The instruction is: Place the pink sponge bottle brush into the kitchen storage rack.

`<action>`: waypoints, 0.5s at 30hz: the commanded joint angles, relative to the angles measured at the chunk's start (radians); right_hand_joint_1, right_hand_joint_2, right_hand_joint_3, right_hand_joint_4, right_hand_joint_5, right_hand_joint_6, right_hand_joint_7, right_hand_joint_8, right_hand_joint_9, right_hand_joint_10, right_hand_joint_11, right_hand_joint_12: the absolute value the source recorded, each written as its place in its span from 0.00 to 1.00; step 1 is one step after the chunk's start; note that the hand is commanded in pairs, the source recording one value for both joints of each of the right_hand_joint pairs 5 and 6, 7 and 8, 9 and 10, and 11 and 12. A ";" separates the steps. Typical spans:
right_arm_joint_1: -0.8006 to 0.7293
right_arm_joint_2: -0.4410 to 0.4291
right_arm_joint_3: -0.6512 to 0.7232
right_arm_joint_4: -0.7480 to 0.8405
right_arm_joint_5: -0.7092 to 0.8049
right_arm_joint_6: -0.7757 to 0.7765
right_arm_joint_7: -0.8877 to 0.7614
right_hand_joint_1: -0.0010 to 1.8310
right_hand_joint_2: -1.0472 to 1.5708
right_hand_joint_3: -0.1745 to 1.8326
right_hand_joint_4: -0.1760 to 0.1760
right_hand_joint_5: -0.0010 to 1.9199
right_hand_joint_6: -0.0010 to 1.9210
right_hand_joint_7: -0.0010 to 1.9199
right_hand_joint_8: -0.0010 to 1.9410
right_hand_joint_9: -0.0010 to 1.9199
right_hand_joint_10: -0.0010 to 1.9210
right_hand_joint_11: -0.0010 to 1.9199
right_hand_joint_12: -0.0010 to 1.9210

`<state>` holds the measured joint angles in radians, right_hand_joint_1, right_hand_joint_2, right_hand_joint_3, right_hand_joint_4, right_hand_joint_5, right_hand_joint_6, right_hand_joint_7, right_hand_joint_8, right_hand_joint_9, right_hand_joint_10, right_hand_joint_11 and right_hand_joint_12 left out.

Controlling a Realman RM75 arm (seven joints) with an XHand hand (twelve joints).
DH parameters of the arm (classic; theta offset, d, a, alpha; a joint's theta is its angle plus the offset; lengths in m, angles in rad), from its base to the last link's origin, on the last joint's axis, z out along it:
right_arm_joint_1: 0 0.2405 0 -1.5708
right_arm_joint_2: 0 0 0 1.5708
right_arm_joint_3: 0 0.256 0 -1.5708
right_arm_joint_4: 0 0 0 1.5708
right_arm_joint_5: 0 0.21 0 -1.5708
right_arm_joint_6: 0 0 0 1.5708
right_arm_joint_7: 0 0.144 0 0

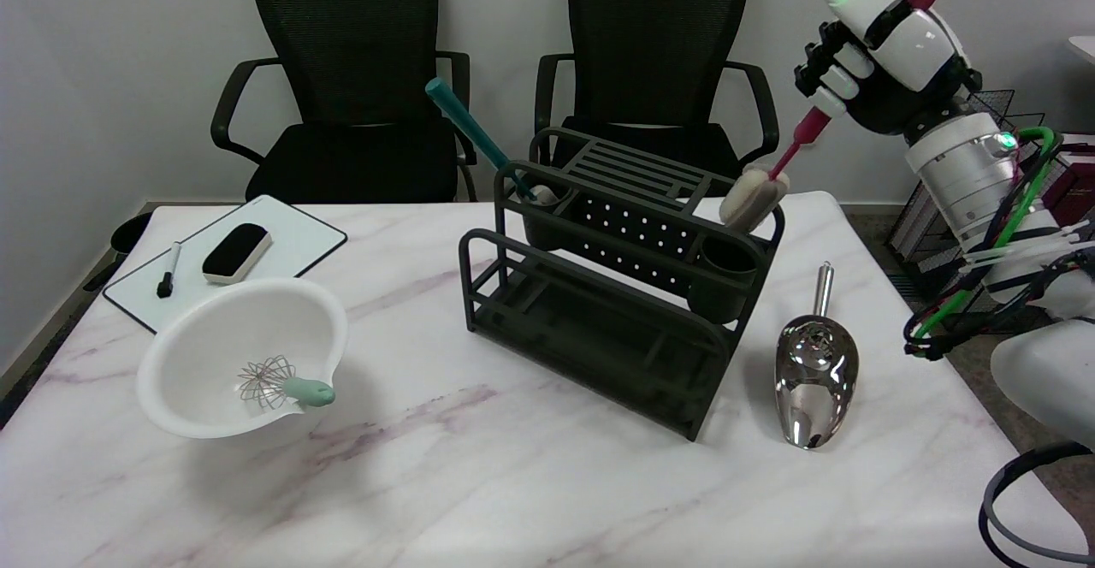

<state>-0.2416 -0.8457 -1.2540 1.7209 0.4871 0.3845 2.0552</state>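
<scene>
Marbled tabletop [513, 465] in front, dark slatted storage rack [616, 294] on it; the brush is not yet placed.
The pink sponge bottle brush [774, 176] is gripped by its stiff pink handle in the clenched fingers [843, 72] of the right hand [881, 46], its soft, pale foam head tilted just above the rack's right cup [725, 281]; lowering and release are judged to remain.
</scene>
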 commanded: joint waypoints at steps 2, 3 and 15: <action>0.004 0.005 -0.064 -0.090 0.000 0.056 0.019 0.54 1.00 0.49 0.50 1.00 1.00 1.00 0.99 1.00 1.00 1.00 1.00; 0.004 0.005 -0.070 -0.097 0.001 0.063 0.021 0.54 1.00 0.49 0.50 1.00 1.00 1.00 0.99 1.00 1.00 1.00 1.00; 0.017 0.008 -0.130 -0.149 0.002 0.109 0.040 0.54 1.00 0.48 0.50 1.00 1.00 1.00 0.99 1.00 1.00 1.00 1.00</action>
<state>-0.2373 -0.8425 -1.3196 1.6404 0.4872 0.4368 2.0767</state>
